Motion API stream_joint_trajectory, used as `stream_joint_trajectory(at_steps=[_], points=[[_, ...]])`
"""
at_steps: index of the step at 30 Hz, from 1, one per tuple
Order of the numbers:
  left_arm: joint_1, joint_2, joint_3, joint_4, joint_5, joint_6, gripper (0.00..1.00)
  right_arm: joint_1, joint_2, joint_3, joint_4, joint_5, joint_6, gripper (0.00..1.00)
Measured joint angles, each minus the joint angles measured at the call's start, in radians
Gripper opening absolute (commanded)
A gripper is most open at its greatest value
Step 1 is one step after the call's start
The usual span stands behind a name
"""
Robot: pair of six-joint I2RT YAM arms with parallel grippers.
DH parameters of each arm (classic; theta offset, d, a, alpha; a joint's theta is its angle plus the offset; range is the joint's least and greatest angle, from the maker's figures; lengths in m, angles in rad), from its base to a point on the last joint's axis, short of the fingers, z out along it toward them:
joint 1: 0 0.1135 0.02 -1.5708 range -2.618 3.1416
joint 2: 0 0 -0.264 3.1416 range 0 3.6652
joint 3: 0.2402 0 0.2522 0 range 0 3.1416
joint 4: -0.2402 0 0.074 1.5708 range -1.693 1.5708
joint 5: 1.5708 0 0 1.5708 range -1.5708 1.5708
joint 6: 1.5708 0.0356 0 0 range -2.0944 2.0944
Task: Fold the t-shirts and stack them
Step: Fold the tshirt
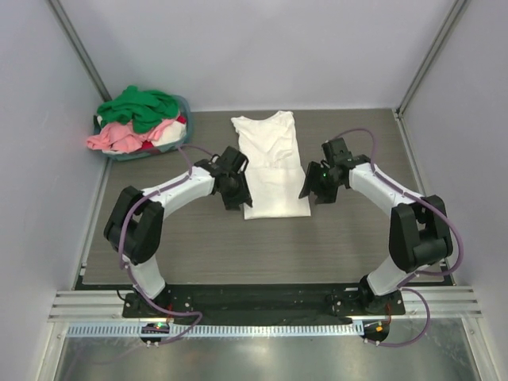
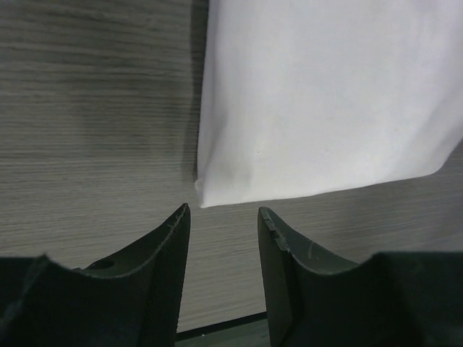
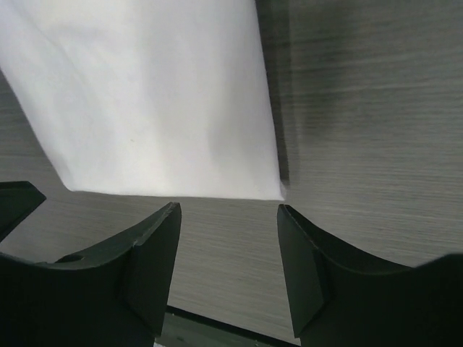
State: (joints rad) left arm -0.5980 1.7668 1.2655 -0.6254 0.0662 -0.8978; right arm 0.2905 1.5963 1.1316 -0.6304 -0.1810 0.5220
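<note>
A large white t-shirt (image 1: 270, 163) lies flat in the middle of the table, folded into a long narrow strip with its hem toward me. My left gripper (image 1: 237, 200) hovers open and empty by the shirt's near left corner; in the left wrist view that corner (image 2: 210, 191) lies just beyond the left gripper (image 2: 224, 211). My right gripper (image 1: 310, 194) hovers open and empty by the near right corner; in the right wrist view that corner (image 3: 268, 184) lies just beyond the right gripper (image 3: 228, 207). Green (image 1: 141, 107), pink (image 1: 117, 140) and red (image 1: 182, 121) t-shirts lie heaped in the basket.
The shallow blue-grey round basket (image 1: 127, 155) sits at the far left corner of the wood-grain table (image 1: 198, 246). Pale walls enclose the table on the left, back and right. A metal rail (image 1: 262, 305) runs along the near edge by the arm bases.
</note>
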Motion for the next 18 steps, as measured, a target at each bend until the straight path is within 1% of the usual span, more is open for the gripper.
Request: stream_joint_trajectory(at_steps=[2,3,5,10,18], points=[[-0.002,0.000,-0.037,0.014,0.008,-0.013,0.42,-0.002,0.000,-0.058,0.026,-0.040,0.007,0.52],[-0.002,0.000,-0.051,0.023,0.012,-0.020,0.41,-0.003,0.000,-0.083,0.046,-0.069,0.009,0.45],[-0.005,0.000,-0.060,0.041,0.018,-0.037,0.41,-0.003,0.001,-0.118,0.096,-0.137,0.021,0.40],[-0.035,0.006,-0.037,0.100,0.023,-0.068,0.39,-0.003,0.008,-0.133,0.198,-0.227,0.051,0.37],[-0.109,0.077,-0.006,0.141,0.016,-0.096,0.36,-0.002,0.085,-0.159,0.303,-0.269,0.065,0.32]])
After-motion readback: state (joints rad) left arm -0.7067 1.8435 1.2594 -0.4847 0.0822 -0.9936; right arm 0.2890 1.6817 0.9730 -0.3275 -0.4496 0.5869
